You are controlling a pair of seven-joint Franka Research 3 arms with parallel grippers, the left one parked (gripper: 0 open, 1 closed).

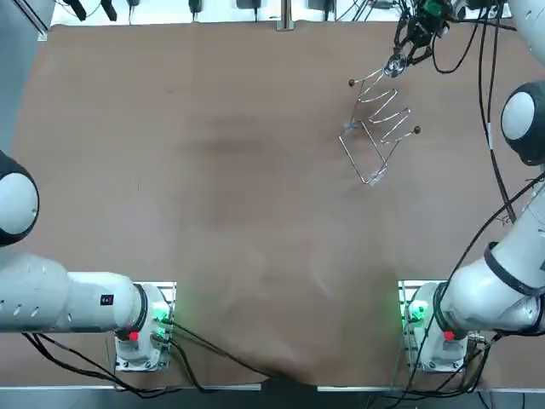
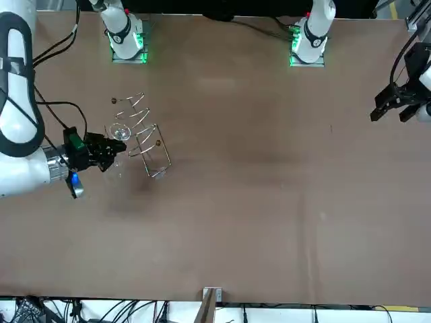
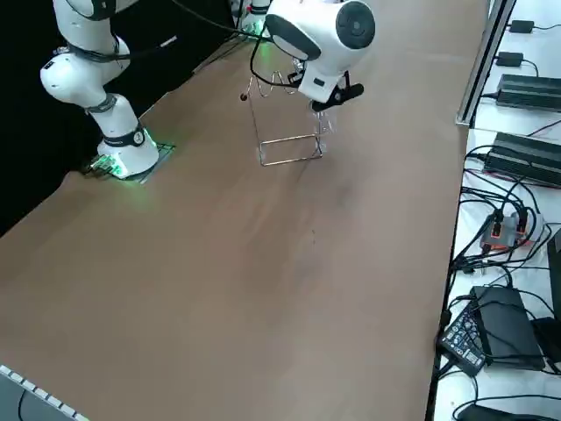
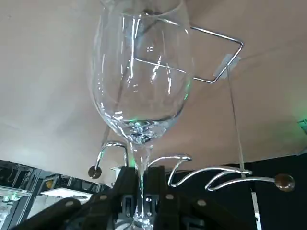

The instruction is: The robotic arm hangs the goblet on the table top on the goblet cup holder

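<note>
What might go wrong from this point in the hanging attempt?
1. The right gripper pinches only the thin stem of the goblet, so the glass could swivel or slip in that grip.
2. The wire holder looks light and unfixed on the table. If the stem misses a slot between its wavy rails, the push would likely shove or tip it.

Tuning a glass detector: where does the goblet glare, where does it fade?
Right wrist view: bright streaks on the goblet, stem clamped in the right claw at the holder. Top view: one small glint. Right side view: nearly lost against the table.
</note>
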